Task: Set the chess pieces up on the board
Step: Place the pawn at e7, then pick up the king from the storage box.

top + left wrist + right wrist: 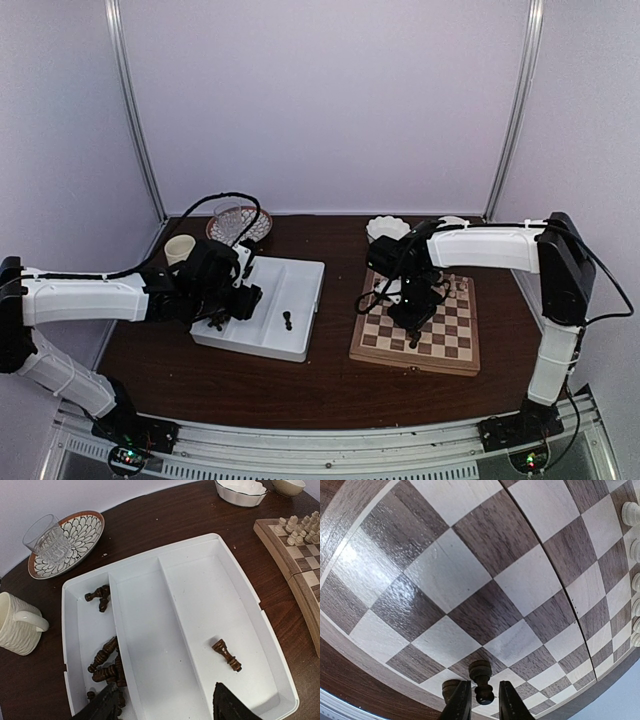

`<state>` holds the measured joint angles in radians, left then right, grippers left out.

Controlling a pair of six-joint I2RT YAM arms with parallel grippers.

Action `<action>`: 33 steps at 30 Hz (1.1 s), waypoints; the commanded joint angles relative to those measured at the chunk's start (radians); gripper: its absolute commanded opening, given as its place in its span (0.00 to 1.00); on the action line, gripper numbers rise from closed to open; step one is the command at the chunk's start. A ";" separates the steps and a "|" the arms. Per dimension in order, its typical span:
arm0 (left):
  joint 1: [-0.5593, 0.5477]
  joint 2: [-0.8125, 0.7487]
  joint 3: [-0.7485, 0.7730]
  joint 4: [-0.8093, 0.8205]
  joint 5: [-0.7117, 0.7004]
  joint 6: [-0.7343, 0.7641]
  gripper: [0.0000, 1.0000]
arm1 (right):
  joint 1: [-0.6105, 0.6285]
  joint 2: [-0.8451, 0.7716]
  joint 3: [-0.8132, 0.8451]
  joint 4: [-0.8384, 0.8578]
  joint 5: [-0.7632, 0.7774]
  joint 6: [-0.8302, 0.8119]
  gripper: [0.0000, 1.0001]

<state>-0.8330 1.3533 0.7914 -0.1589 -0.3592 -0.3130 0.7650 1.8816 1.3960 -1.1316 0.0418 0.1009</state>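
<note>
I work in a robotics lab booth, not a home or a kitchen. My left arm (80,298) and right arm (500,245) are bolted to a metal rail (330,445) along the near edge of a dark brown table (330,380). Black cables (230,198) loop off them, and small lights (125,459) glow at the bases. Plain pale walls (320,100) close the table in on three sides, joined by bare metal poles (135,110). The homely things are just a few items spread on the table: a chessboard (410,362), a white divided tray (200,595), a cream mug (15,625), a glass (47,542) on a patterned plate (85,525), and a scalloped white bowl (235,499).
</note>
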 commanded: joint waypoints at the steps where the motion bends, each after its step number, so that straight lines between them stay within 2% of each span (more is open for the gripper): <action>1: -0.005 0.006 0.025 0.010 0.005 0.006 0.64 | -0.008 0.004 0.022 -0.007 0.019 0.000 0.23; 13: -0.005 0.011 0.027 0.010 0.001 0.007 0.65 | -0.015 0.011 0.064 0.022 0.029 0.006 0.24; 21: -0.005 0.011 0.032 -0.004 -0.003 0.018 0.65 | -0.015 -0.047 0.072 0.095 0.027 0.005 0.26; 27: -0.011 -0.006 0.040 -0.037 0.006 0.037 0.65 | -0.009 -0.179 0.051 0.209 0.025 -0.017 0.27; 33: -0.040 0.020 0.080 -0.100 0.032 0.054 0.64 | 0.012 -0.358 -0.068 0.476 -0.006 -0.008 0.32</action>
<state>-0.8581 1.3540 0.8181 -0.2314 -0.3557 -0.2779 0.7673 1.6184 1.4048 -0.8661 0.0452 0.0864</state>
